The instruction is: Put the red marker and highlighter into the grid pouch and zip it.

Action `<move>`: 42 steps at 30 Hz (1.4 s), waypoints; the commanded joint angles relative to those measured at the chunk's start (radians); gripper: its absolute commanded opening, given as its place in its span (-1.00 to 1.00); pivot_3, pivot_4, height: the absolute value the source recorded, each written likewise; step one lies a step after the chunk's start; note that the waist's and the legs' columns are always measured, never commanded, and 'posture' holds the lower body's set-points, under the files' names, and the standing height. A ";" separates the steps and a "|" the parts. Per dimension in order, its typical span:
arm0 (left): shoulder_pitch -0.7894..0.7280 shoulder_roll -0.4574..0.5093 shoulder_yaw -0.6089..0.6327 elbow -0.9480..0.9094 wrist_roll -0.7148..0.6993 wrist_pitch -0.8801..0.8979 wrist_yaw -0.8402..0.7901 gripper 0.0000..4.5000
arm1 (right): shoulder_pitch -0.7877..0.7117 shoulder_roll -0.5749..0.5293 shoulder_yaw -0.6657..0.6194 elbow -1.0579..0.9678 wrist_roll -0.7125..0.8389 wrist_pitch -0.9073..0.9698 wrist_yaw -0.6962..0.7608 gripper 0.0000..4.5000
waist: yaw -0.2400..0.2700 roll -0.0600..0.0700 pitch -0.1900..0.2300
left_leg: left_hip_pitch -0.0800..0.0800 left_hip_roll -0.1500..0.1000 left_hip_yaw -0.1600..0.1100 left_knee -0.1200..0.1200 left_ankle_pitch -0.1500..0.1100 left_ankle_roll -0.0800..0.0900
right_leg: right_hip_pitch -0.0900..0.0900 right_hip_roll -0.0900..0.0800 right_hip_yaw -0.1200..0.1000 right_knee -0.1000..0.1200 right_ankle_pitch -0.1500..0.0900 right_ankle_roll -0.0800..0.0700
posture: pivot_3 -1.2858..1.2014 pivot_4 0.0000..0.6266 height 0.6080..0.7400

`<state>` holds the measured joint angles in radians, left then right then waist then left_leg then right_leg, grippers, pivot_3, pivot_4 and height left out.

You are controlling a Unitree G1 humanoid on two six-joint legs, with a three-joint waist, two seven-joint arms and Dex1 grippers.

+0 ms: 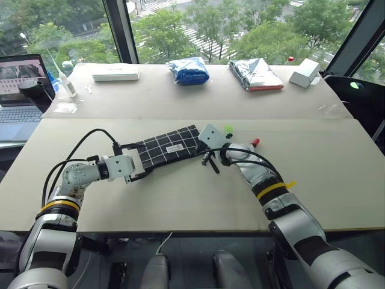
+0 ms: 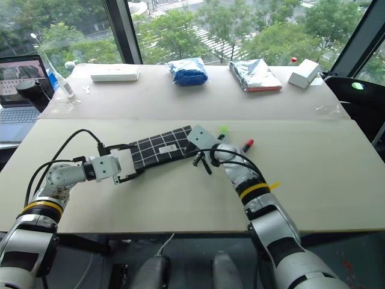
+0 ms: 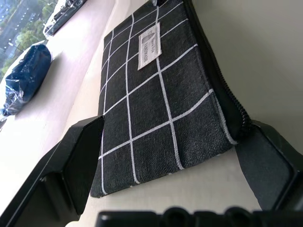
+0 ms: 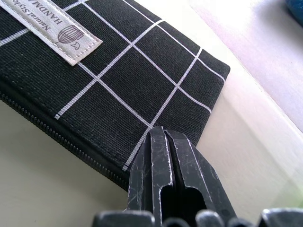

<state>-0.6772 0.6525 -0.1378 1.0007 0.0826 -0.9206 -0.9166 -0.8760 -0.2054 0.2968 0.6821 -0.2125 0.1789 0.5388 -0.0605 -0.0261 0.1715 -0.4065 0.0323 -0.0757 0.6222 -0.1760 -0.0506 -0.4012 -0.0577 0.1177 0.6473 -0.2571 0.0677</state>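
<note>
I am straddling the pouch's (image 1: pixel 167 148) near end with the open left gripper (image 1: pixel 142 167), right gripper (image 1: pixel 208 158) closed at its far end.

The grid pouch (image 3: pixel 156 109) was made of rough matt cloth; the table (image 1: pixel 180 198) looked smooth and matt.

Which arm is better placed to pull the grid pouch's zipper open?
Right. The right gripper is shut at the zipper end of the grid pouch, by its strap, while the left gripper stands open, straddling the pouch's opposite end, suited to bracing.
</note>
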 commanded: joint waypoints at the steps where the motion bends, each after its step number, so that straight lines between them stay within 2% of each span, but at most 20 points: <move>1: -0.037 -0.012 -0.030 0.038 0.043 -0.026 0.000 1.00 | 0.015 0.008 0.001 0.026 -0.002 0.016 0.007 -0.99 | 0.000 0.000 0.000 | 0.000 0.000 0.000 0.000 0.000 0.000 | 0.000 0.000 0.000 0.000 0.000 0.000 | 0.03 -0.52 1.00; 14: -0.079 0.002 -0.058 0.094 0.083 -0.054 0.011 1.00 | 0.025 -0.001 -0.009 0.012 0.000 0.024 0.000 -0.99 | 0.000 0.000 0.000 | 0.000 0.000 0.000 0.000 0.000 0.000 | 0.000 0.000 0.000 0.000 0.000 0.001 | 0.03 -0.52 1.00; 25: -0.092 0.011 -0.087 0.124 0.199 -0.059 0.191 1.00 | 0.020 0.004 -0.011 0.016 0.004 0.024 -0.002 -0.99 | 0.000 0.000 0.000 | 0.000 0.000 0.000 0.000 0.000 0.000 | 0.000 0.000 0.000 0.000 -0.001 0.001 | 0.03 -0.52 1.00; 32: -0.096 -0.014 -0.110 0.130 0.215 -0.100 0.219 1.00 | 0.020 0.002 -0.012 0.018 0.004 0.023 -0.004 -0.99 | 0.002 0.000 0.000 | 0.000 0.000 0.000 0.000 0.000 0.000 | 0.000 0.000 0.000 0.000 -0.001 0.001 | 0.03 -0.52 1.00; 35: -0.096 -0.028 -0.109 0.135 0.189 -0.118 0.179 0.65 | 0.019 0.002 -0.014 0.019 0.004 0.024 -0.005 -1.00 | 0.004 0.000 0.000 | 0.000 0.000 0.000 0.000 0.000 0.000 | 0.000 0.000 0.000 0.000 -0.001 0.001 | 0.03 -0.52 1.00; 42: -0.096 -0.048 -0.088 0.148 0.143 -0.133 0.107 -0.51 | 0.018 0.000 -0.018 0.017 0.006 0.025 -0.007 -1.00 | 0.004 0.000 0.000 | -0.001 0.000 0.000 0.000 0.000 0.000 | -0.001 0.000 0.000 0.000 -0.001 0.001 | 0.03 -0.52 1.00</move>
<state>-0.7770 0.6110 -0.2205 1.1403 0.2399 -1.0440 -0.7811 -0.8763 -0.2036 0.2899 0.6848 -0.2109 0.1817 0.5289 -0.0562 -0.0262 0.1715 -0.4074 0.0321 -0.0759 0.6222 -0.1760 -0.0506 -0.4021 -0.0577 0.1178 0.6473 -0.2577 0.0687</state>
